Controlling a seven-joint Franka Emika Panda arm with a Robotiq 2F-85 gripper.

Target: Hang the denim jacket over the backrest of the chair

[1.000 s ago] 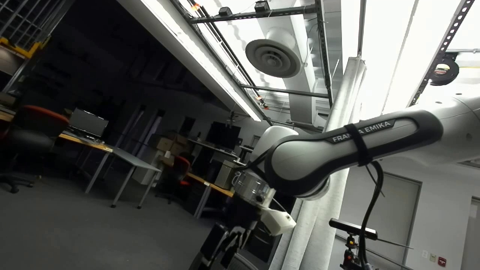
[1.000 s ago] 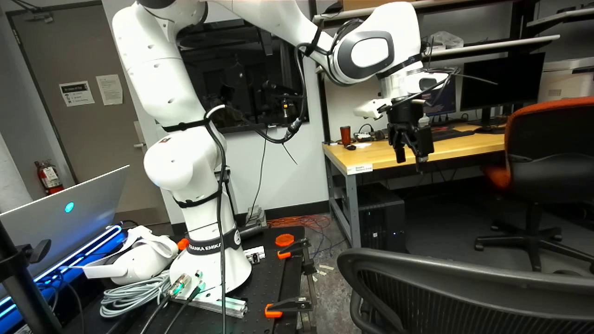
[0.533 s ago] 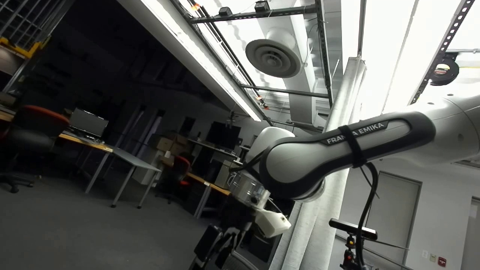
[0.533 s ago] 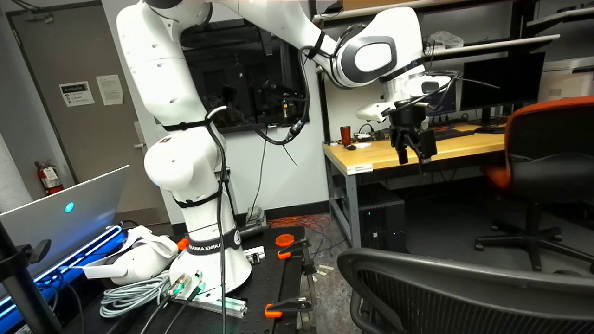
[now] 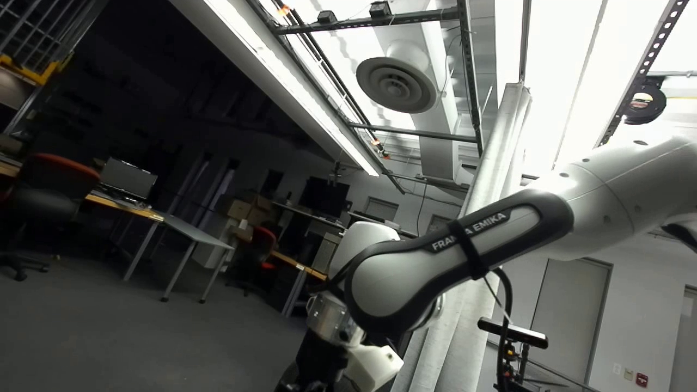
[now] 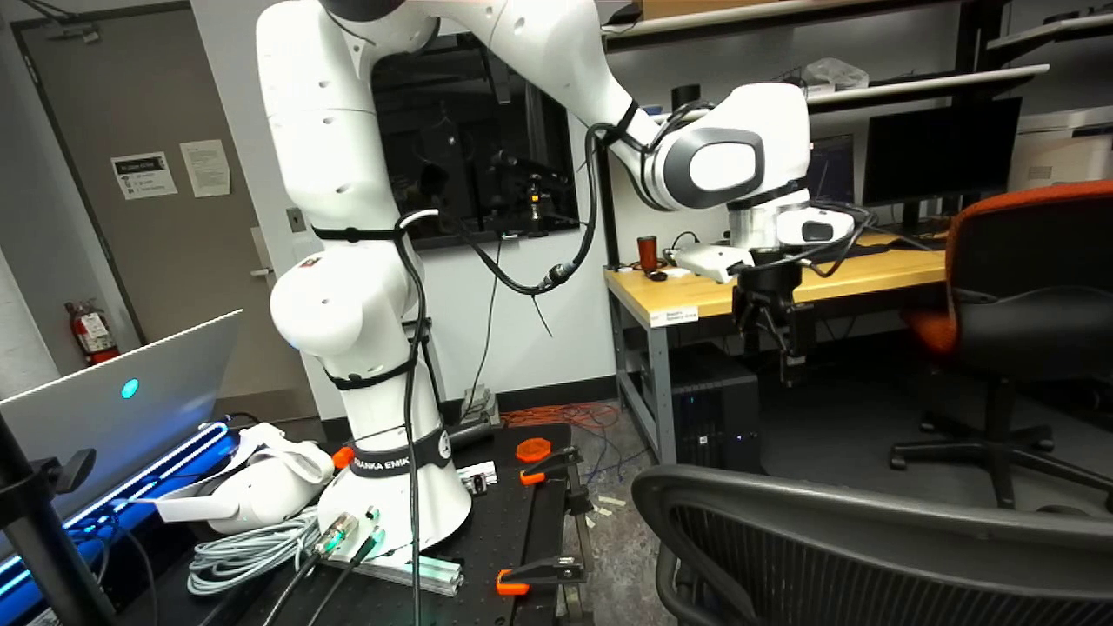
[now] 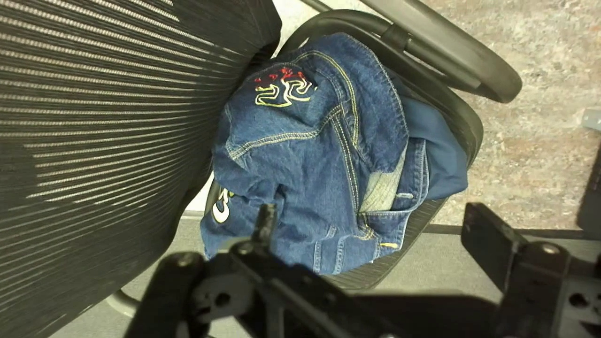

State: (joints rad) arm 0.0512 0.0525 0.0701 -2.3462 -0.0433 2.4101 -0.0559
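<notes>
The denim jacket lies crumpled on the seat of the mesh chair in the wrist view. It is dark blue with yellow stitching and red, white and yellow embroidery; a pale inner patch shows. Smoother blue cloth lies at its right edge. The jacket is not visible in the exterior views. The chair's backrest is left of the jacket; its curved rim also shows in an exterior view. My gripper is open and empty above the jacket's lower part and the seat edge. It also shows in an exterior view.
An armrest runs along the chair's far side in the wrist view. A wooden desk stands behind my gripper, with an orange and black office chair beside it. Clamps grip the robot's black table.
My arm has moved down and reached slightly farther out. The gripper is lower in both exterior views. The chair has not moved.
</notes>
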